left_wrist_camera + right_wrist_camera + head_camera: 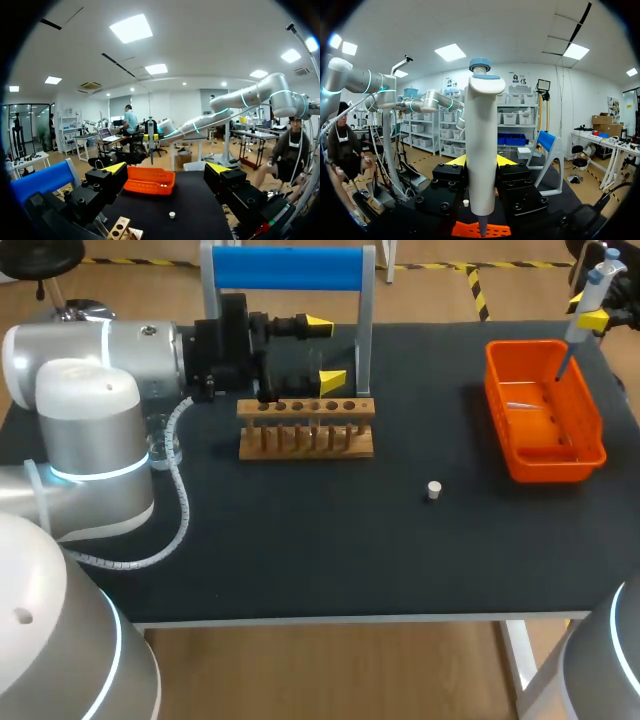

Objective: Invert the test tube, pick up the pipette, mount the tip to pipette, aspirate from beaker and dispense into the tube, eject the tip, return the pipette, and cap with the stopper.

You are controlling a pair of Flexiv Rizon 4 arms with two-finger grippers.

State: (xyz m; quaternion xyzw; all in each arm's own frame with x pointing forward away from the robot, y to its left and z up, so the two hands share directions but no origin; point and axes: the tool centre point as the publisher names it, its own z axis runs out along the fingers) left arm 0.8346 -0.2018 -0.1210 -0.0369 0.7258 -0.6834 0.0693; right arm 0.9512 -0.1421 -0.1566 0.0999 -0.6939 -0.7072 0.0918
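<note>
Surface: dark mat, things spread along its far half.

Left arm: comes in from the left, its end effector lying level over the wooden rack. Yellow tips apart, nothing between them.

Orange tray: far right corner of the surface, well apart from the rack. A few pale slender pieces lie in it; too small to tell what they are.

Right end effector: hangs above the tray's far end, clamped on the pipette, a finger on each side of the body.

Pipette: upright, long axis vertical, plunger end up, narrow end pointing straight down into the tray below. Cannot tell whether a tip is on it.

Stopper: small, white, alone on the mat between rack and tray.

Judgement: whatever comes next at the tray, taking a tip or dropping one, turns on this vertical line-up. The tray lies straight under the nozzle, so the move should be a plain vertical one. It falls to the right arm; the left is well off at the rack.
</note>
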